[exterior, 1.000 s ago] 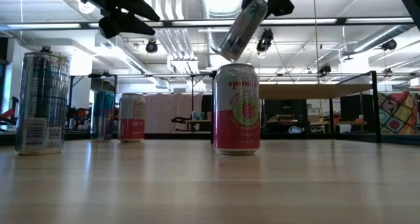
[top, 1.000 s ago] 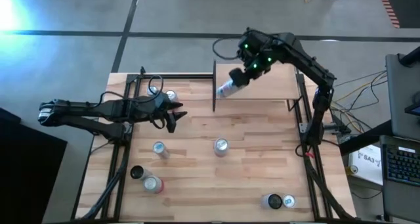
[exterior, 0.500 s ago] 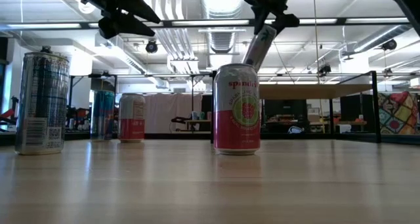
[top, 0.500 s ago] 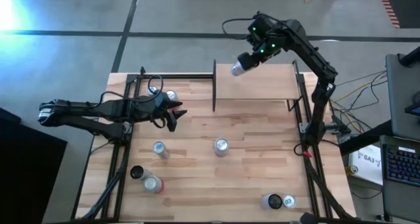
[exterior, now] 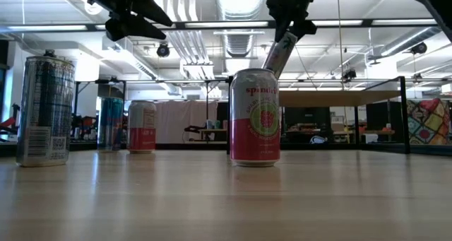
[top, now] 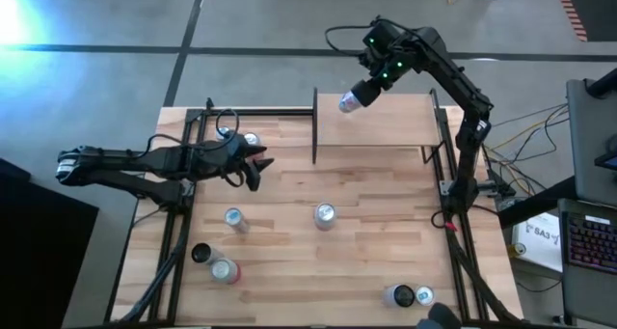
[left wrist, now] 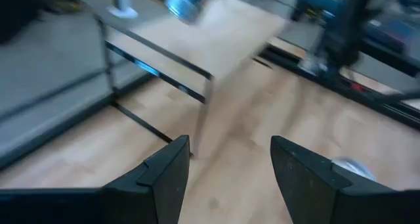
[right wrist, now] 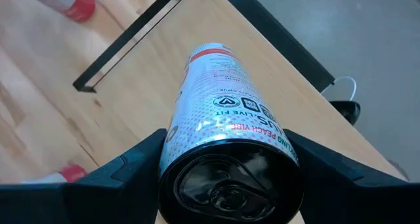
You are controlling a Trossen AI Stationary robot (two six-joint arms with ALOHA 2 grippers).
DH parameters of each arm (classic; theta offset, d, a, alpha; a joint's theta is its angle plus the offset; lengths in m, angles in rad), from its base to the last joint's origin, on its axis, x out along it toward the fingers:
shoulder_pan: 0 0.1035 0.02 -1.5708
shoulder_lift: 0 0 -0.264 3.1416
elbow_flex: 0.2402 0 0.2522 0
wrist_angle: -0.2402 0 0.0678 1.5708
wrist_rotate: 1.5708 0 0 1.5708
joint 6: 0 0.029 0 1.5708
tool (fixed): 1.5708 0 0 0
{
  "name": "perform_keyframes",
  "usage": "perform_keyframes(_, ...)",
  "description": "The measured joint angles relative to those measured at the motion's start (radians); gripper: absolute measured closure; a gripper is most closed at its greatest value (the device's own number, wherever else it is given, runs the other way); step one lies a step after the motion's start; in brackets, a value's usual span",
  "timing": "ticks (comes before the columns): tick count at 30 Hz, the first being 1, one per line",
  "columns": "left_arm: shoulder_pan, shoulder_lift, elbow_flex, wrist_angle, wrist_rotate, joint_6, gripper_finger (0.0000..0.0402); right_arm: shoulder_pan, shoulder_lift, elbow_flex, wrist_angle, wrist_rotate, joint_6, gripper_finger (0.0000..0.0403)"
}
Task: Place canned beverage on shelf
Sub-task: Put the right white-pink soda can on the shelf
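Right gripper (top: 359, 95) is clamped on a white can (top: 349, 101), fingers on both sides of the body. The can is tilted, base pointing out from the gripper, top end toward the wrist. It hangs over the far-left corner of the shelf (top: 386, 126); cannot tell if it touches the panel. In the right wrist view the can (right wrist: 223, 99) fills the space between the two fingers (right wrist: 131, 168), with the shelf (right wrist: 289, 86) under it. In the low view the can (exterior: 279, 54) slants above and behind the pink can (exterior: 255, 117).

Left gripper (top: 253, 167) hovers over the left part of the table (top: 289, 271), well apart from the shelf. Its fingers (left wrist: 164, 178) stand apart with nothing between them.

Other cans on the table:
- two (top: 252, 140) near the far-left corner, just beyond the left gripper
- one (top: 234, 218) left of centre
- the pink can (top: 325, 214) in the middle
- a dark-topped can (top: 201, 254) and a red-and-white can (top: 224, 270) near left front
- two cans (top: 410, 295) close together at right front
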Motion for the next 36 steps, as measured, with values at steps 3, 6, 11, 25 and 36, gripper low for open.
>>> perform_keyframes(3, 0.027, 0.0, 0.0, 0.071, -0.046, 0.057, 0.0205, 0.001, 0.0, 0.0, 0.0, -0.001, -0.051, 0.0147)
perform_keyframes(6, 0.087, 0.016, 0.0, 0.194, -0.004, 0.141, 0.0205, 0.012, 0.0, 0.0, 0.0, -0.007, -0.106, 0.0147)
perform_keyframes(11, 0.231, 0.114, 0.018, 0.337, 0.292, 0.208, 0.0204, 0.052, -0.001, 0.0, 0.0, -0.031, -0.159, 0.0147)
perform_keyframes(25, 0.402, 0.595, 0.607, 0.013, 0.516, 0.487, 0.0093, 0.142, -0.007, 0.0, 0.001, -0.015, -0.19, 0.0147)
perform_keyframes(36, 0.488, 0.952, 1.114, -0.278, 0.836, 0.605, 0.0084, 0.16, -0.012, 0.0, 0.0, 0.035, -0.221, 0.0147)
